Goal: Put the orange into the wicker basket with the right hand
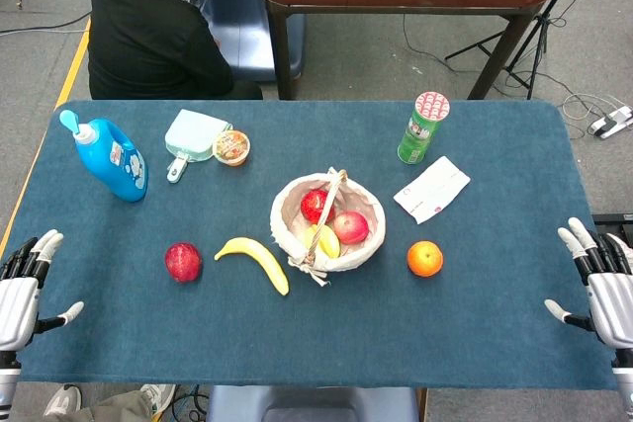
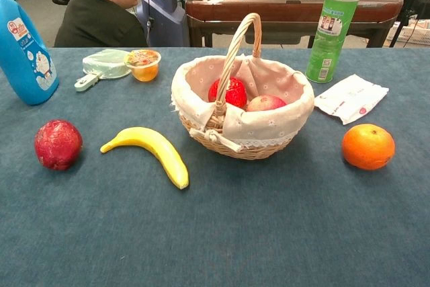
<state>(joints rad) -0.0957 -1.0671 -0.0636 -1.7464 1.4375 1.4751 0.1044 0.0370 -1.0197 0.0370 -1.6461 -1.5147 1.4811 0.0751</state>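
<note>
So the table (image 1: 514,323) fills most of what I see, a long top under blue cloth, and nothing on it has been picked up yet: I judge I'm at the very start, with the reach for the fruit not begun.

Near the middle stands the wicker basket (image 1: 368,246), lined with pale cloth, its handle arching over the top. It already holds what look like two red apples and something yellow, so the free room inside seems to be toward its back right side.

At the back left is a blue bottle (image 1: 109,157), and at the back right a green can (image 1: 423,127) with a white packet (image 1: 432,188) lying just in front of it. A banana (image 1: 255,260) lies left of the basket, with a dark red fruit (image 1: 183,262) further left.

My right hand (image 1: 598,284) hovers at the right edge of the table, fingers spread and holding nothing. My left hand (image 1: 25,284) hovers likewise at the left edge, spread and empty; it has no part in this.

The orange (image 1: 425,258) sits on the cloth just to the right of the basket, close but not touching, between the basket and my right hand.

Next I'd bring the right hand inward over the orange, close around it, then lift high enough to clear the rim and stay off the handle
</note>
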